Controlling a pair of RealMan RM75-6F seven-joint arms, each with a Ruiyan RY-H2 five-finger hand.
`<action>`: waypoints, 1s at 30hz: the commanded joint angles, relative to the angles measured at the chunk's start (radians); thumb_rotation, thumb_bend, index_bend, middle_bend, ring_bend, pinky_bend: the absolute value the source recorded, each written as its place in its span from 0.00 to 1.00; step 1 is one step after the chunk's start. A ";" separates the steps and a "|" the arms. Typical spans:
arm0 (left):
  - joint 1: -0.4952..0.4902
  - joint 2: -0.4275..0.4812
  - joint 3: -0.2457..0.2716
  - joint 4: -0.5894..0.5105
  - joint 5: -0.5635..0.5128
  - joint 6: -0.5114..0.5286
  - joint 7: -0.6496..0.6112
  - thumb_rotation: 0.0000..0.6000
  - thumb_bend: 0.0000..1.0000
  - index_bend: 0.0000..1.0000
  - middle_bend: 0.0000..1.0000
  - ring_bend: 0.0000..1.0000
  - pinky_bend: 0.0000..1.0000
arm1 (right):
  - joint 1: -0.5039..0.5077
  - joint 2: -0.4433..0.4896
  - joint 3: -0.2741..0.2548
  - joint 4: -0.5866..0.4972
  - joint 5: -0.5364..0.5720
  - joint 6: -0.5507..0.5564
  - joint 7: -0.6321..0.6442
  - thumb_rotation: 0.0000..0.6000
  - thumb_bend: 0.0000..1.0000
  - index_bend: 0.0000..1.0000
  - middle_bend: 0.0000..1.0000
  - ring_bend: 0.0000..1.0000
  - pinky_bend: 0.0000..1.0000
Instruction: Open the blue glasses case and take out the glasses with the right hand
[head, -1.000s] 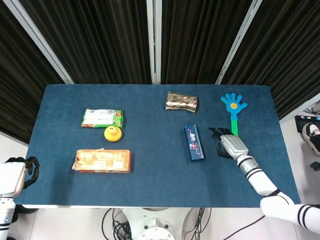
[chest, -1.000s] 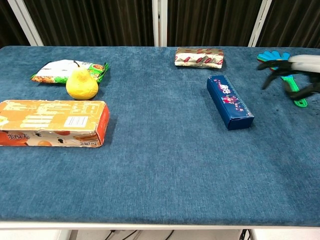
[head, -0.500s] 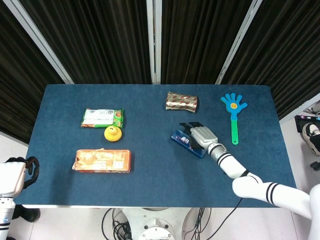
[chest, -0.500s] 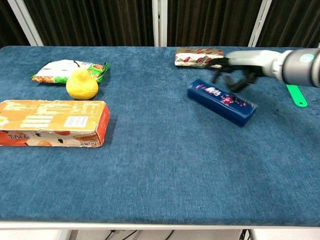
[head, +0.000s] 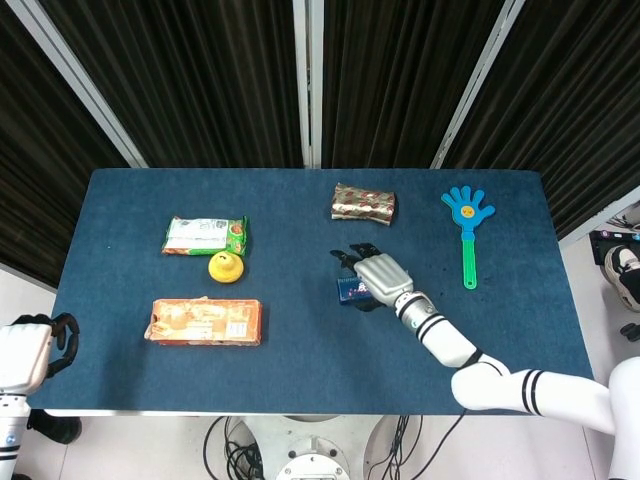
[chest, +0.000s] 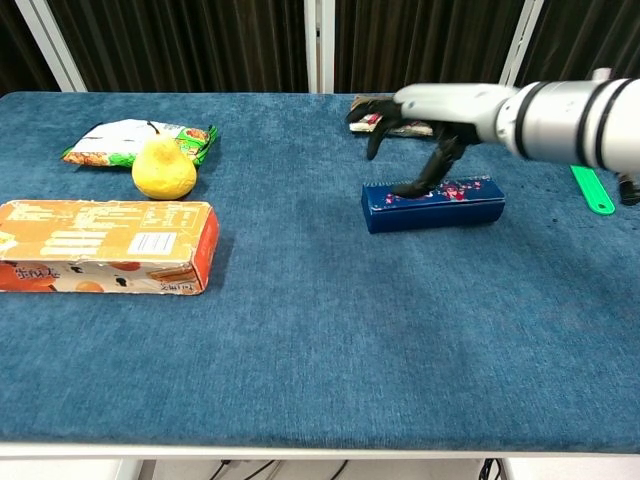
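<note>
Fingers of the right hand, spread apart, hover over the blue glasses case beneath; steady it, then pry the lid.

Head view looks steeply down from above; chest view low, nearer; both share the table.

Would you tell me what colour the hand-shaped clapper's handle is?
Green, under a blue palm; the clapper shows best in the head view.

orange box | yellow pear | green packet | foil pack | hand clapper
</note>
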 joint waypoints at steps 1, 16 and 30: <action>0.000 0.000 0.000 -0.002 -0.001 -0.001 0.003 1.00 0.36 0.71 0.69 0.52 0.48 | -0.024 0.027 -0.044 -0.021 -0.025 0.057 -0.078 1.00 0.10 0.00 0.21 0.00 0.00; 0.000 0.001 0.000 -0.002 -0.002 -0.001 -0.002 1.00 0.36 0.71 0.69 0.52 0.48 | -0.006 0.000 -0.083 0.029 0.071 0.032 -0.152 1.00 0.24 0.05 0.21 0.00 0.00; 0.000 0.001 0.000 -0.001 -0.003 -0.001 -0.003 1.00 0.36 0.71 0.69 0.52 0.48 | 0.003 -0.009 -0.092 0.047 0.087 0.015 -0.150 1.00 0.37 0.09 0.24 0.00 0.00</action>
